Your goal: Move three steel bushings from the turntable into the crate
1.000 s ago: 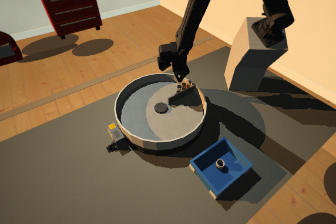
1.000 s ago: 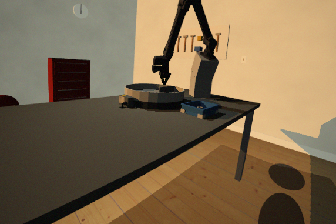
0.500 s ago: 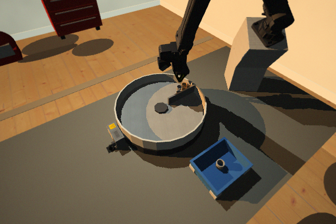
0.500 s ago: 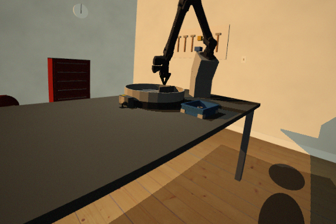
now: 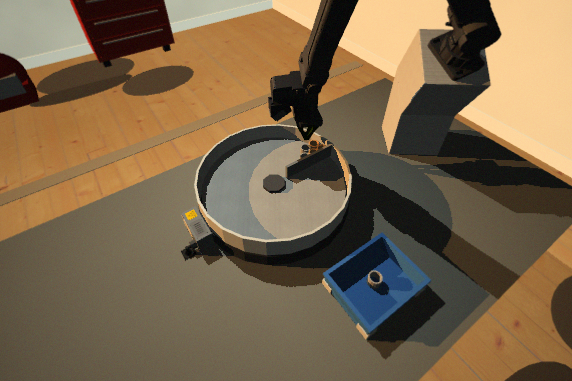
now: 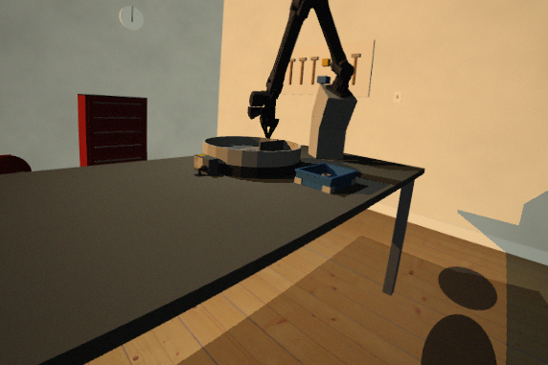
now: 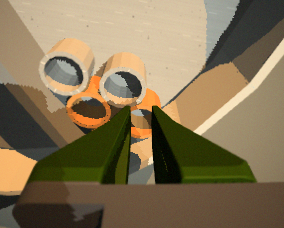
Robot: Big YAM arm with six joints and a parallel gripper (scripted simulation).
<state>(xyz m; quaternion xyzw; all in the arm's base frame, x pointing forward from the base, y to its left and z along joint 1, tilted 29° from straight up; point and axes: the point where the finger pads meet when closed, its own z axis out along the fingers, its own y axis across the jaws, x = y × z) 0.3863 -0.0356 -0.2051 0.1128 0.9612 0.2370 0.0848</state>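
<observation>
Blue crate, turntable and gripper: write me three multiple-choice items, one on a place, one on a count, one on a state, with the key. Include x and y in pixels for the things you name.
1. Where is the crate (image 5: pixel 345 305) (image 6: pixel 311 179)?
A) On the turntable (image 5: pixel 255 247) (image 6: pixel 249 158)
B) Beside the turntable
C) On the red cabinet

2. How many bushings are in the crate?
A) None
B) One
C) Three

3. How do the fingers of the gripper (image 5: pixel 307 138) (image 6: pixel 268 137) (image 7: pixel 141 107) stand?
A) Spread wide
B) Pressed together
C) A narrow gap apart

1 B: the top view shows it outside the turntable's rim.
2 B: a single ring shows inside it.
3 C: the wrist view shows a slim opening between the tips.
</observation>
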